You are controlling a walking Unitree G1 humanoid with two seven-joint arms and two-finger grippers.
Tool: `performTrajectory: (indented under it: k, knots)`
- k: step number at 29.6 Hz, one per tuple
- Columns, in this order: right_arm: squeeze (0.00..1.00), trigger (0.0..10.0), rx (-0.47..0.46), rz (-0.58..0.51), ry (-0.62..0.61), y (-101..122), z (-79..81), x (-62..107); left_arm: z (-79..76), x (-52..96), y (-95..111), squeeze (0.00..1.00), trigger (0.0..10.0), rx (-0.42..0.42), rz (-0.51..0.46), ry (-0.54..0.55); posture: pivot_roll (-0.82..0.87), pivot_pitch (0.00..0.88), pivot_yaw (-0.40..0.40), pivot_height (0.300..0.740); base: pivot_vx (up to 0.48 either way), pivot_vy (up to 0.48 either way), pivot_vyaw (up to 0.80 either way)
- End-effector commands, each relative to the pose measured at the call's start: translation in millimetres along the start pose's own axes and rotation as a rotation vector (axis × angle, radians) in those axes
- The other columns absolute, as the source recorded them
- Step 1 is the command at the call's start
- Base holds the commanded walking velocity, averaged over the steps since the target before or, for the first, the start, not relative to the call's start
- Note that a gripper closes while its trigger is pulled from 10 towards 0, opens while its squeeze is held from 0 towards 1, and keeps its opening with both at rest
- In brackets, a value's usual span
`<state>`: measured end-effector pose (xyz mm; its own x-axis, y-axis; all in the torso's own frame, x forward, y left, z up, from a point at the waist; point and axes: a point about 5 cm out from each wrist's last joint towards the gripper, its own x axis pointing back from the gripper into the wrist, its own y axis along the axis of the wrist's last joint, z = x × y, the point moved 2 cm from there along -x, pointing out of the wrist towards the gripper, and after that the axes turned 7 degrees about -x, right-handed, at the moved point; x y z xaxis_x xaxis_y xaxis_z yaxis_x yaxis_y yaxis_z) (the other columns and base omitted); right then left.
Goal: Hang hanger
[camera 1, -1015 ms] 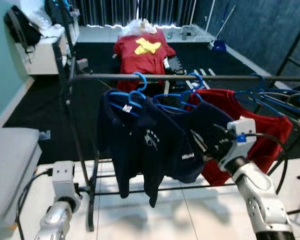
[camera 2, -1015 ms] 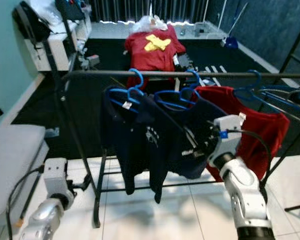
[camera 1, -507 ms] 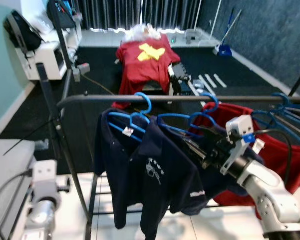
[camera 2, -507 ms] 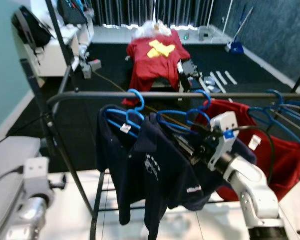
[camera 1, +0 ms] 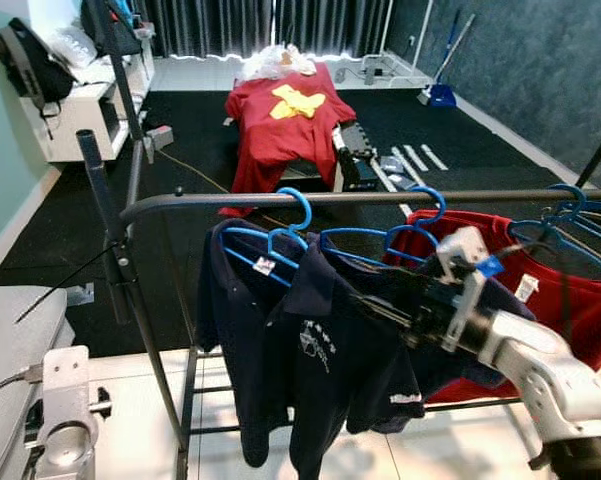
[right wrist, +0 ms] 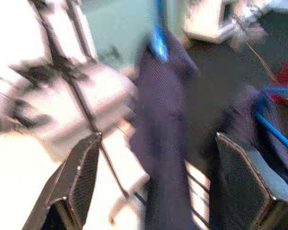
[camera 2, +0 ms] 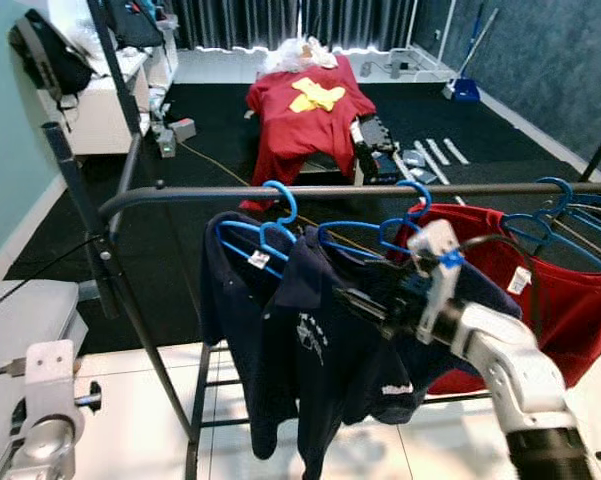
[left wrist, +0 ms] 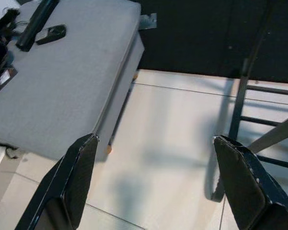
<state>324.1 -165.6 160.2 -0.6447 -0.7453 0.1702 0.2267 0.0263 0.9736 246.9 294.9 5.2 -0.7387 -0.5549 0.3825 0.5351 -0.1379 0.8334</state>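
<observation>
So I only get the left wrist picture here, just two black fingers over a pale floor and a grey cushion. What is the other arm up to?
Observer: The right gripper is raised at a clothes rail, its open fingers among navy shirts on blue hangers.
Operator: Is it holding one of the hangers?
Observer: No, the right wrist view shows its fingers spread, with a navy shirt hanging between them.
Operator: What else hangs on that rail?
Observer: A red shirt on a blue hanger, on the robot's right.
Operator: And beyond the rail?
Observer: Another red shirt with a yellow print is draped over something on the dark carpet.
</observation>
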Motion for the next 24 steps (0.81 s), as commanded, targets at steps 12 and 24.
performTrajectory:
  k: [12,24]
  knots:
    - [0.0,0.0,0.016,0.198,-0.16,-29,-28.8,-21.1,-8.1,2.2,11,0.0,10.0,0.04,-0.031,-0.01,0.07,0.071,-0.042,0.74,0.0,0.0,0.0]
    - [0.0,0.0,0.004,0.216,0.085,-35,-4.1,-22.8,-13.4,3.1,30,0.0,10.0,0.06,-0.087,-0.023,0.07,0.069,-0.04,0.74,0.0,0.0,0.0]
